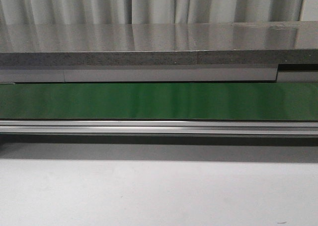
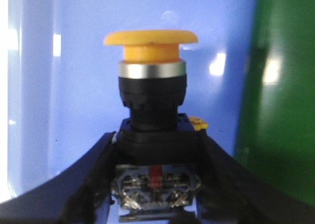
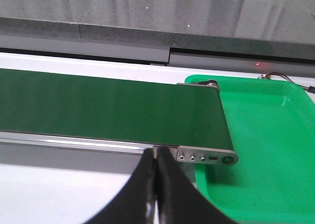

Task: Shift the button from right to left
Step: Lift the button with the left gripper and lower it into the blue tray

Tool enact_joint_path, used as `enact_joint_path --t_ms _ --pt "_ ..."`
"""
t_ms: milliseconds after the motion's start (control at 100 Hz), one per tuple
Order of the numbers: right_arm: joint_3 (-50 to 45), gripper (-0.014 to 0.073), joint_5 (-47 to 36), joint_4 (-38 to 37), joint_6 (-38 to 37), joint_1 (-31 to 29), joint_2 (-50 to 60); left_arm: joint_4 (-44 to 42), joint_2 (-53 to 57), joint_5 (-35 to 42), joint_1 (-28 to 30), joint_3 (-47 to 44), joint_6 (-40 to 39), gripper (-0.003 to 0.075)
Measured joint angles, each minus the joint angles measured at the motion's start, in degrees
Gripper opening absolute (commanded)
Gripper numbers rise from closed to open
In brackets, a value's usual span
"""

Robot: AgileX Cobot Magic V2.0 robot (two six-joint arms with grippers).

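Over a blue bin (image 2: 74, 111), left fingers (image 2: 93, 184) clamped on the button (image 2: 150, 76), its label unreadable; right fingers (image 3: 167, 184) together.

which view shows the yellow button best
The left wrist view: the button fills the frame, its black body gripped by the left end effector against a blue background. The front and right wrist views show the green conveyor belt, no button.

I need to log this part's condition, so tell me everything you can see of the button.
The button shows only in the left wrist view. It has a wide yellow-orange mushroom cap, a silvery ring beneath, then a black collar and a boxy black body with metal terminals. It stands upright between the left gripper's dark fingers, against a blue surface.
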State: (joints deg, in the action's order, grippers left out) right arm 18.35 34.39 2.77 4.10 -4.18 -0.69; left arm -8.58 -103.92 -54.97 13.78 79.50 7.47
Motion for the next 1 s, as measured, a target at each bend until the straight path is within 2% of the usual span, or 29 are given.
enact_joint_path --t_ms 360,630,940,1000 --pt "0.0 -0.0067 0.0 0.0 0.0 0.0 0.0 -0.2 -7.7 2.9 2.0 0.0 2.4 0.024" --pt "0.0 -0.0067 0.0 0.0 0.0 0.0 0.0 -0.1 -8.5 4.6 2.5 0.0 3.0 0.0466" --pt "0.0 -0.0067 0.0 0.0 0.0 0.0 0.0 -0.1 -8.5 4.8 2.5 0.4 3.0 0.0469" --pt "0.0 -0.0067 0.0 0.0 0.0 0.0 0.0 -0.2 -8.5 4.3 2.5 1.4 3.0 0.0439"
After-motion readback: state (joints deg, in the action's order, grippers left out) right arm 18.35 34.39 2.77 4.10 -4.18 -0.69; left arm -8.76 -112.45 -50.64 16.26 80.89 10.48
